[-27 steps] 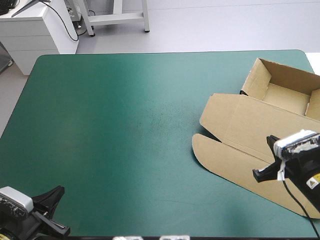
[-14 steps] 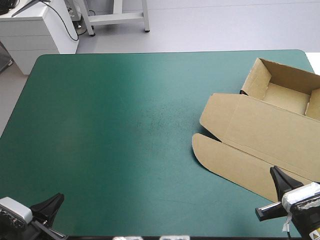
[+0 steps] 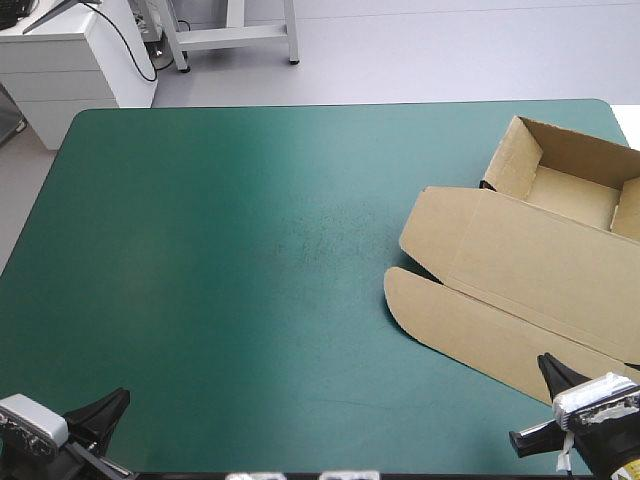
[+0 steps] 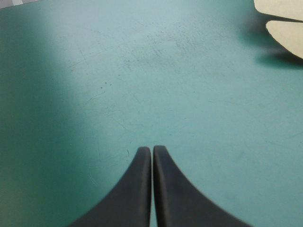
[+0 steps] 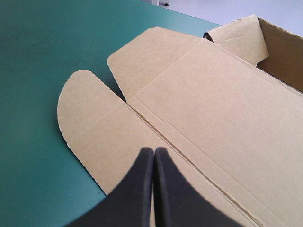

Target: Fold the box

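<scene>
we note the box [image 3: 530,260] at the table's [image 3: 250,250] right edge, lid flat — left gripper [image 4: 152,151] at near-left corner, right gripper [image 5: 154,151] near-right, fingers together on both.

The bench [image 3: 230,260] lies bare across its left and middle, near edge to far. Only the brown box [image 3: 565,195] blocks the right side: lid [image 3: 530,262] flat and low, tray walls [image 3: 515,160] upright by the far right corner. Bare cover lies ahead of the left pincer [image 4: 152,149].
</scene>
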`<state>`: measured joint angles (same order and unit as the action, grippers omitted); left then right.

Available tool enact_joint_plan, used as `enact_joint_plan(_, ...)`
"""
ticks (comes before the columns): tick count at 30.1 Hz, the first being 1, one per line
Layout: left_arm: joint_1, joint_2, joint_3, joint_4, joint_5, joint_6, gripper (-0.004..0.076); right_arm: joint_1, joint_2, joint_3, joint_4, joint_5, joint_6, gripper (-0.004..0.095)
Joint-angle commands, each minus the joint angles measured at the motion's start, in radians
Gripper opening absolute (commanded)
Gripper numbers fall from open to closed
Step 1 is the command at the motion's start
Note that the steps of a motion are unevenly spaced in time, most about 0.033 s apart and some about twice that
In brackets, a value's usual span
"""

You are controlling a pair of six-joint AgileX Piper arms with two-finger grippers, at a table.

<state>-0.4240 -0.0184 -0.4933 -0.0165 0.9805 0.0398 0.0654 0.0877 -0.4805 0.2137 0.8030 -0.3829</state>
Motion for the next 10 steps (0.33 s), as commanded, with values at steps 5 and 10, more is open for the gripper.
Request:
enact_joint_plan(5,-0.002,-0.005,-0.022,-0.005,-0.07,-0.004,-0.0008,0.005,0.015,0.029,-0.018,-0.099,0.041,-0.0021)
enact_joint_plan(10,-0.002,-0.005,-0.022,-0.005,-0.07,-0.006,-0.0008,0.005,0.015,0.031,-0.018,-0.104,0.044,-0.0021)
